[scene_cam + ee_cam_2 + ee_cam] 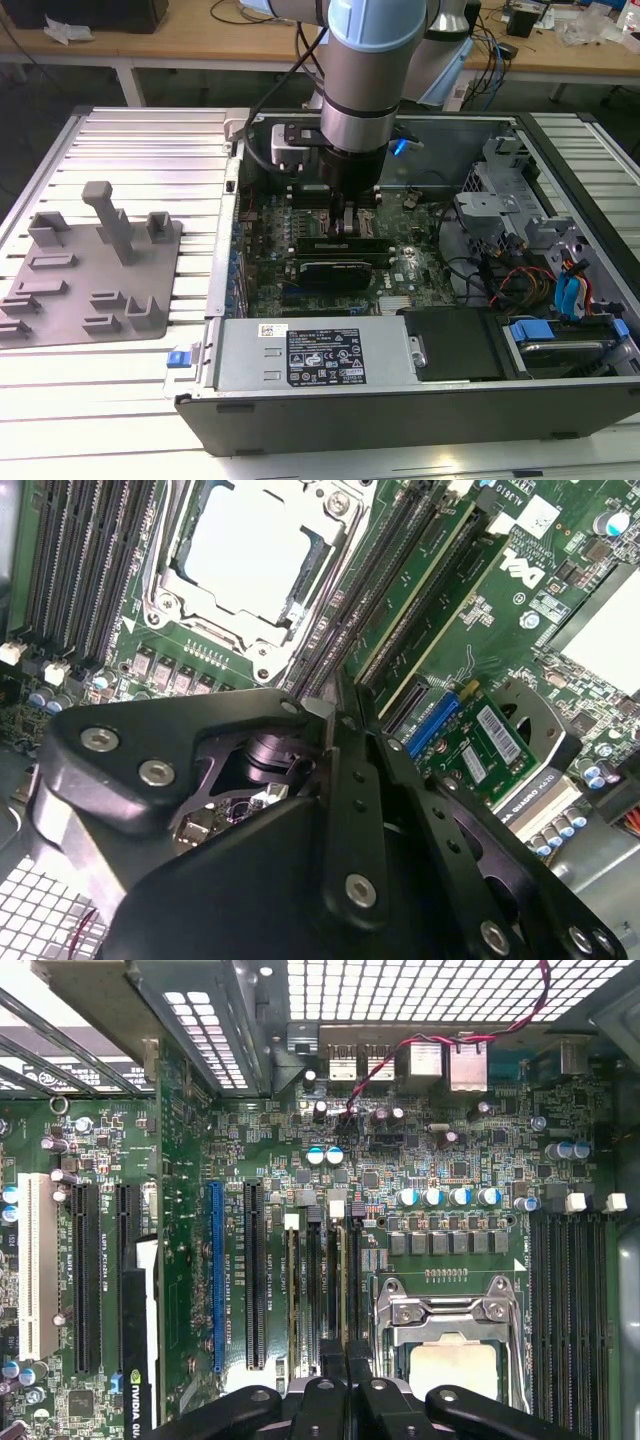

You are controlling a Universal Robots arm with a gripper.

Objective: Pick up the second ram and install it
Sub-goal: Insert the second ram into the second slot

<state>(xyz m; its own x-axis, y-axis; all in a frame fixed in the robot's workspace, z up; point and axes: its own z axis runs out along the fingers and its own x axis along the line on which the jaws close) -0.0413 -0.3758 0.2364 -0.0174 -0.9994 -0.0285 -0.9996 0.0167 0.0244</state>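
While the end effector [340, 730], fingers pressed together, bears on the second ram [425, 575] in its slot, slight misalignment could crack the board.

Exterior overhead; wrist views close over motherboard [300, 1190].

Exterior view. A ribbed, pale metal counter [140, 140] spans the foreground, brightly lit along its near edge. Behind its far edge stands a wooden workbench [200, 40] on white legs, strewn with cables [495, 40] toward the exterior view's right. Dark floor [60, 85] shows beneath the bench.
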